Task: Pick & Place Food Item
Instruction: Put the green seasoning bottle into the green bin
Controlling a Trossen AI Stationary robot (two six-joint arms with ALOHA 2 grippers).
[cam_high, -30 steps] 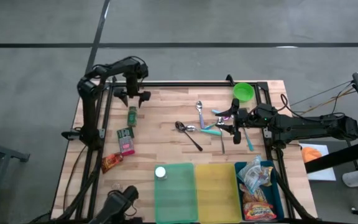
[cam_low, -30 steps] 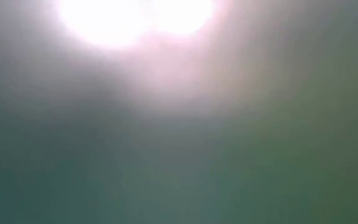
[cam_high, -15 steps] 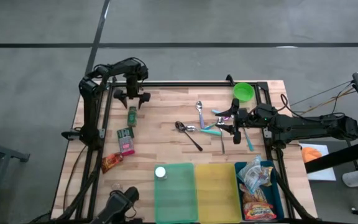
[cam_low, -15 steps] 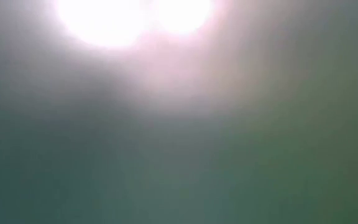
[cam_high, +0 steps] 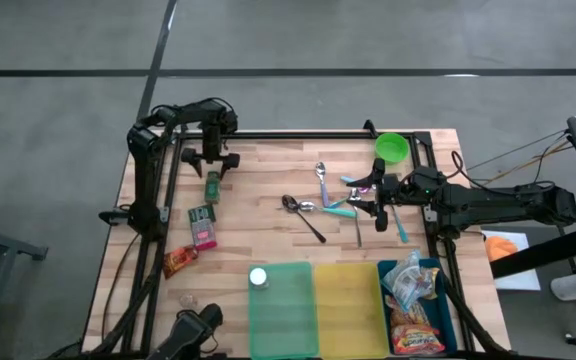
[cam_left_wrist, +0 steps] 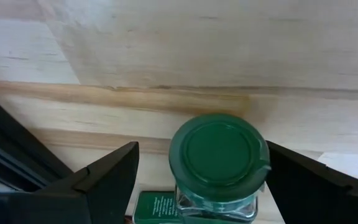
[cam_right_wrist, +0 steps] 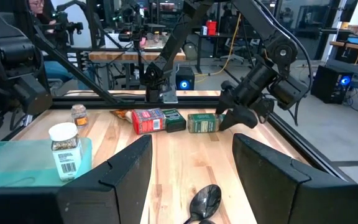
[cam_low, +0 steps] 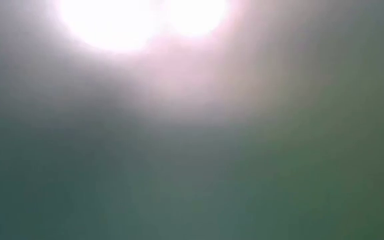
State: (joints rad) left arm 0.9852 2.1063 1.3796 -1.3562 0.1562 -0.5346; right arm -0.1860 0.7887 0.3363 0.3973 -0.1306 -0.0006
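Note:
A glass jar with a green lid [cam_left_wrist: 219,157] lies on its side on the wooden table [cam_high: 268,180], near the far left; it also shows in the high view as the jar [cam_high: 212,186]. My left gripper [cam_high: 214,162] hangs just above it, open. In the left wrist view its fingers [cam_left_wrist: 101,180] stand on either side of the lid without touching it. My right gripper [cam_high: 364,196] waits open and level over the cutlery [cam_high: 328,205] on the right. The low view shows only glare.
A green and pink box [cam_high: 202,226] and an orange snack packet [cam_high: 179,261] lie nearer the front left. Green [cam_high: 286,315], yellow [cam_high: 348,310] and blue [cam_high: 446,315] trays line the near edge; a white-lidded jar [cam_high: 258,278] stands on the green one. A green bowl [cam_high: 392,147] sits far right.
My left gripper has sunk a little toward the green-lidded jar, still open. The jar and my right arm have kept still.

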